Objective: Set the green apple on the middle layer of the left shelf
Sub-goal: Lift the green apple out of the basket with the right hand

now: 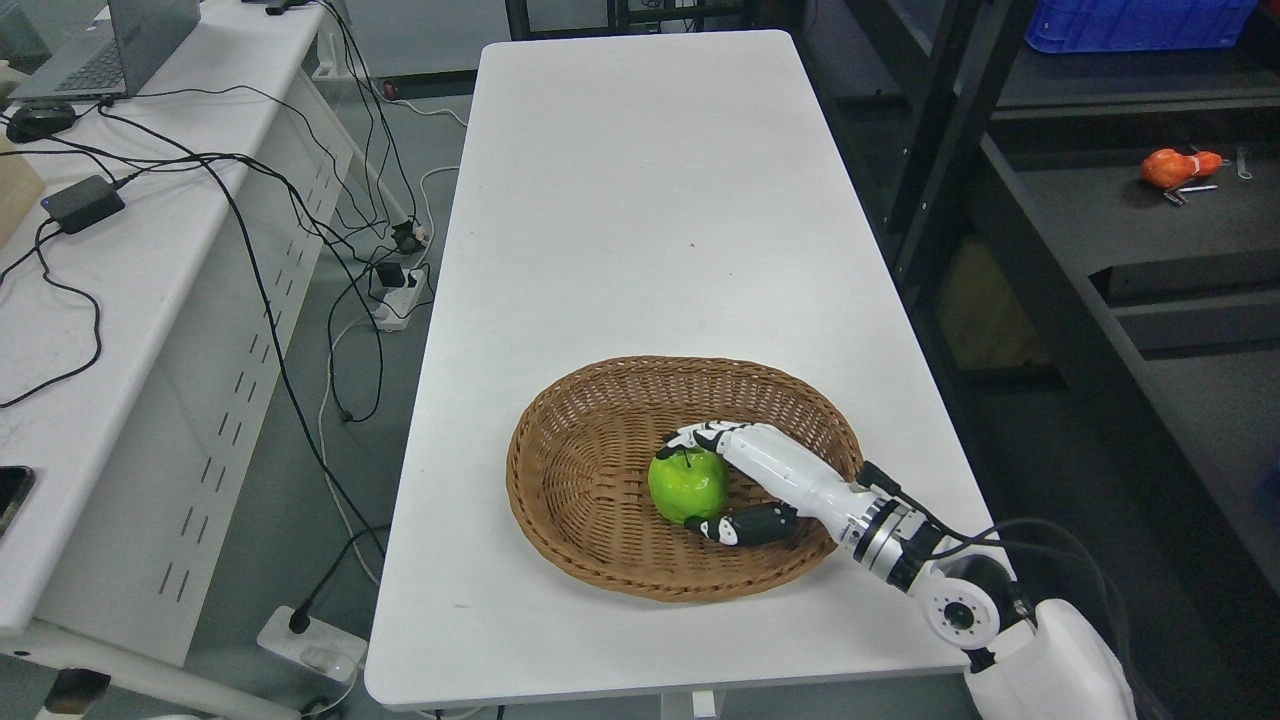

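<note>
A green apple (688,485) lies in a brown wicker basket (580,470) on the near part of the white table (640,200). My right hand (690,488) reaches into the basket from the lower right. Its fingers (700,438) curl over the apple's top and far side, and the thumb (745,525) presses its near side, so the hand is shut on the apple. The apple still rests on the basket floor. A dark shelf unit (1100,230) stands to the right of the table. The left arm is out of view.
An orange object (1178,167) lies on a shelf level at the right, and a blue bin (1130,25) sits above it. A white desk (130,250) at the left holds a laptop, a power adapter and cables. Power strips lie on the floor between the tables.
</note>
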Motion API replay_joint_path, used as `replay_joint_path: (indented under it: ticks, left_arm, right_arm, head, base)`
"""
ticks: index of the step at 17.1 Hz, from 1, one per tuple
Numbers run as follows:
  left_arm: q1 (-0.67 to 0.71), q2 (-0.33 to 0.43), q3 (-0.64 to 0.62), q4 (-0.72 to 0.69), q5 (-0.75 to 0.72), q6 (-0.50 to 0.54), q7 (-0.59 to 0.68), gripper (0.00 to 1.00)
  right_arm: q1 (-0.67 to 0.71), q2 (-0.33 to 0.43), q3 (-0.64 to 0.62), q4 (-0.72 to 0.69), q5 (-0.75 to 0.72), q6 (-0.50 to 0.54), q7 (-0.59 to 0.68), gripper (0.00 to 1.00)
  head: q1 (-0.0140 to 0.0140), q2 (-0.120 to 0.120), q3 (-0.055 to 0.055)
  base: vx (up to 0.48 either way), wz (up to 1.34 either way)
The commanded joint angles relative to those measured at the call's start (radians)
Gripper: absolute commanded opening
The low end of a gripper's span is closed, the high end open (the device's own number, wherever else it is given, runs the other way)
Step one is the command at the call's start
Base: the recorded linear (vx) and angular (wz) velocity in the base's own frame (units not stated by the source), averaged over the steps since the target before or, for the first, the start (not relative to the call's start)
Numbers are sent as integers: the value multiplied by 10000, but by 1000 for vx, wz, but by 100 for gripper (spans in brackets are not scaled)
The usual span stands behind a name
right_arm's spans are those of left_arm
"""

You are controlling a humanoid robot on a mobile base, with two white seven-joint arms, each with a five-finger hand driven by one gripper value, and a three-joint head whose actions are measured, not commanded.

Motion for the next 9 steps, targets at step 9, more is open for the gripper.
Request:
replay_joint_path:
  ticks: [9]
  left_arm:
    - [0,175,0,-1,0,5,5,100]
  right_arm:
    - [427,498,-3463,-849,-2287,446,-2497,0]
  head:
    - [0,0,0]
  base:
    - [0,0]
